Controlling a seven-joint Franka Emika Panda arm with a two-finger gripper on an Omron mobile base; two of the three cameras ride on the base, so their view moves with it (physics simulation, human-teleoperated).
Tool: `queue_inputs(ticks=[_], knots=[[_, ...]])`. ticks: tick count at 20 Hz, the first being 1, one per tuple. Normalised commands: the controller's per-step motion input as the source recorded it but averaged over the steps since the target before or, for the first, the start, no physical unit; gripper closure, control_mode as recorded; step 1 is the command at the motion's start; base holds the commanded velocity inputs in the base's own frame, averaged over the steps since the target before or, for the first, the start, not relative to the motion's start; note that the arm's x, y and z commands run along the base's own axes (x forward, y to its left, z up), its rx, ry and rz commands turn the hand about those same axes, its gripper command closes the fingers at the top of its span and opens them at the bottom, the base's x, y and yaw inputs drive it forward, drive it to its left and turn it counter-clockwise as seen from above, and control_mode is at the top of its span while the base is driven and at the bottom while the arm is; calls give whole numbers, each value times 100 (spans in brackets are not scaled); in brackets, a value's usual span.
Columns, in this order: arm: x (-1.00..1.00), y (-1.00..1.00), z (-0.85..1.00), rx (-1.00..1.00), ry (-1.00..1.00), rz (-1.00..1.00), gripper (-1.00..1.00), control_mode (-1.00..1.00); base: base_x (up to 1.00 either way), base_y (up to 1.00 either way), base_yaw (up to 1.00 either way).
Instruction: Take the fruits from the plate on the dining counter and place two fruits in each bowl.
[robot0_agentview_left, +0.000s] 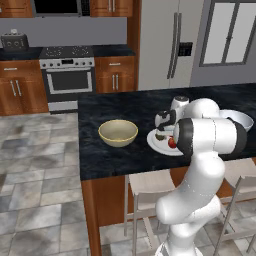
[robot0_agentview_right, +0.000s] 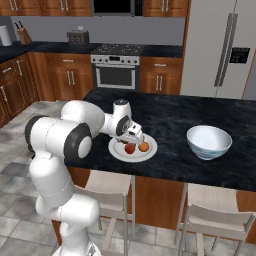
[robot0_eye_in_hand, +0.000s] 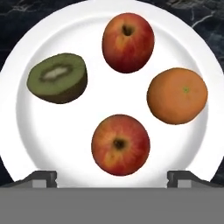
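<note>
White and flat, the round plain plate (robot0_eye_in_hand: 26, 131) is seen from directly above in the hand view, resting on the black speckled stone dining counter (robot0_agentview_right: 200, 117). Four fruits are held on it, all apart from one another: a red apple with its stem pit up (robot0_eye_in_hand: 128, 42) at twelve o'clock, a round orange (robot0_eye_in_hand: 176, 96) at three o'clock, a second red apple (robot0_eye_in_hand: 120, 145) at six o'clock, and a halved dark green kiwi (robot0_eye_in_hand: 57, 78) at ten o'clock, its pale cut face shown. The two-finger gripper (robot0_eye_in_hand: 112, 177) is hung over the plate with its dark fingertips (robot0_eye_in_hand: 41, 178) spread wide apart — nothing is gripped, and the lower apple lies between them in that view. In the left base view a tan-yellow round bowl (robot0_agentview_left: 118, 132) is set on the counter near the plate (robot0_agentview_left: 160, 144), at its nine o'clock. In the right base view a white bowl with a faint bluish outside (robot0_agentview_right: 209, 141) is placed at the plate's three o'clock, well apart. Neither bowl is seen to contain fruit.
</note>
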Motion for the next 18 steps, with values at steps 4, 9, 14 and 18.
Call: queue_inputs(ticks=[4, 9, 14, 18], knots=[[21, -1, -16, 0, 4, -8, -100, -100, 0, 0, 0], [0, -10, -10, 0, 5, -3, -100, -100, 0, 0, 0], [0, -13, -12, 0, 4, -2, -100, -100, 0, 0, 0], [0, -3, -19, 0, 2, 0, -100, -100, 0, 0, 0]])
